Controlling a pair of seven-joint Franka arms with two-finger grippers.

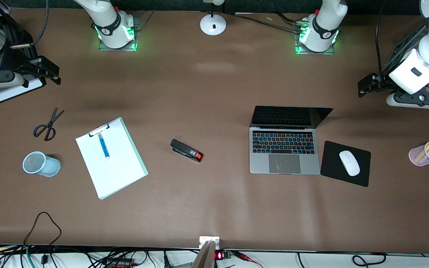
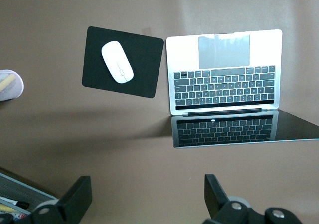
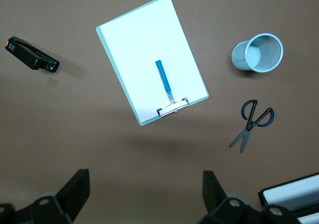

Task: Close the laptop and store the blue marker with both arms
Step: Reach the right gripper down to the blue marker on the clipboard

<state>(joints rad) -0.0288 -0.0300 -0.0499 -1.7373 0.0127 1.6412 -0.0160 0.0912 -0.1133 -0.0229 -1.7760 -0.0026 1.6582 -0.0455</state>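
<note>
The silver-grey laptop (image 1: 284, 152) stands open with lit keys, toward the left arm's end of the table; it also shows in the left wrist view (image 2: 224, 79). The blue marker (image 1: 104, 146) lies on a white clipboard (image 1: 112, 167) toward the right arm's end, and shows in the right wrist view (image 3: 164, 80). My left gripper (image 1: 364, 86) hangs open and empty above the table near its end; its fingers frame bare table in the left wrist view (image 2: 148, 196). My right gripper (image 1: 50, 72) hangs open and empty above the table near the scissors (image 1: 48, 124), as the right wrist view (image 3: 145, 194) confirms.
A light blue mesh cup (image 1: 41, 163) stands beside the clipboard. A black stapler (image 1: 186, 150) lies mid-table. A black mouse pad (image 1: 331, 163) with a white mouse (image 1: 349, 162) lies beside the laptop. A pink cup of pens (image 1: 426, 152) stands at the left arm's end.
</note>
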